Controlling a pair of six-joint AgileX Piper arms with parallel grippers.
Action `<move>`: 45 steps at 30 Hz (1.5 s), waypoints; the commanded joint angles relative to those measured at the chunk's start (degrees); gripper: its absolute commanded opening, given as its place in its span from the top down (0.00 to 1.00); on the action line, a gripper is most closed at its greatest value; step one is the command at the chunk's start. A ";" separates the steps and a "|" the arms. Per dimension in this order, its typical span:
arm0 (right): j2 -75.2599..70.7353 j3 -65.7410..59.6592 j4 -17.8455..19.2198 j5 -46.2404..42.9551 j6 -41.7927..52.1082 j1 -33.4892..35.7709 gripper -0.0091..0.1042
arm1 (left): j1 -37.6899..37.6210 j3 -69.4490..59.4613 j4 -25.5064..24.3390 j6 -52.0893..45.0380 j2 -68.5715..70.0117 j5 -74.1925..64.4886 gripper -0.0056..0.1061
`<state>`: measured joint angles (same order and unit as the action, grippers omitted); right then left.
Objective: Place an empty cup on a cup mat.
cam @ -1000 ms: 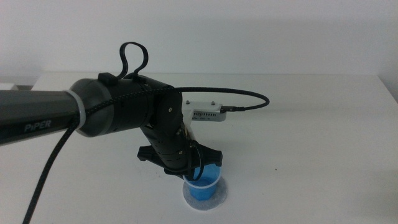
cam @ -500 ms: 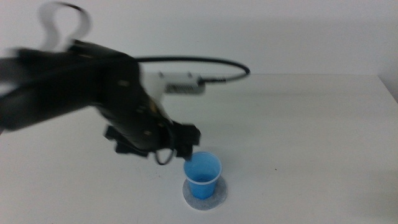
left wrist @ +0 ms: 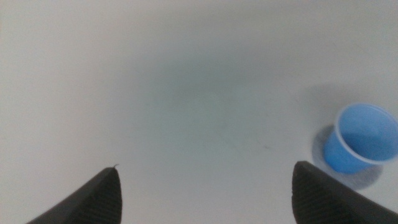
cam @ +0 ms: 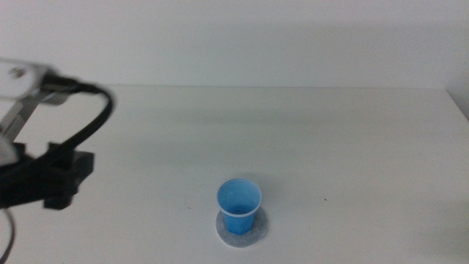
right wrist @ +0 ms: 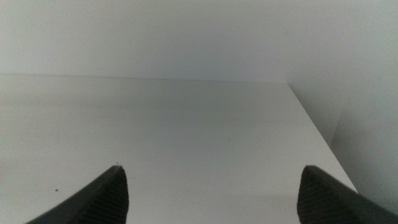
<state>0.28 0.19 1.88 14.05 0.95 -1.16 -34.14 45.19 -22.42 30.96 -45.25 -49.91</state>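
Cup: the small bright blue tapered plastic cup (cam: 239, 202) is seen standing upright and empty on the mat, near the front middle of the white worktop (cam: 330, 139).
Cup mat: the flat round speckled grey disc (cam: 242, 230) is seen lying under the cup, its pale edge showing around the cup's base.
Left gripper: the left gripper (left wrist: 205, 186) is held over bare worktop, well apart from the cup; its fingers (left wrist: 93, 199) are spread wide and nothing is held.
Left arm: it is seen blurred at the left edge of the middle view.
Right gripper: the right gripper (right wrist: 211, 190) is held outside the middle view, pointing toward the far side of the worktop; its fingers (right wrist: 102, 196) are spread wide and nothing is held.
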 commanded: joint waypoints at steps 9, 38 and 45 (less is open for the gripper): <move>-0.28 -0.19 0.31 -0.38 0.23 0.12 0.10 | 25.80 -26.97 28.74 -30.34 21.05 36.19 0.11; -0.28 -0.19 0.31 -0.38 0.23 0.12 0.10 | 31.87 -45.19 25.59 -32.80 45.25 46.29 0.11; -0.28 -0.19 0.31 -0.38 0.23 0.12 0.10 | 31.75 -45.19 24.74 -32.40 45.25 46.29 0.11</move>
<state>0.28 0.19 1.88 14.05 0.95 -1.16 -2.36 -0.03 2.79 -2.31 -0.17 -4.81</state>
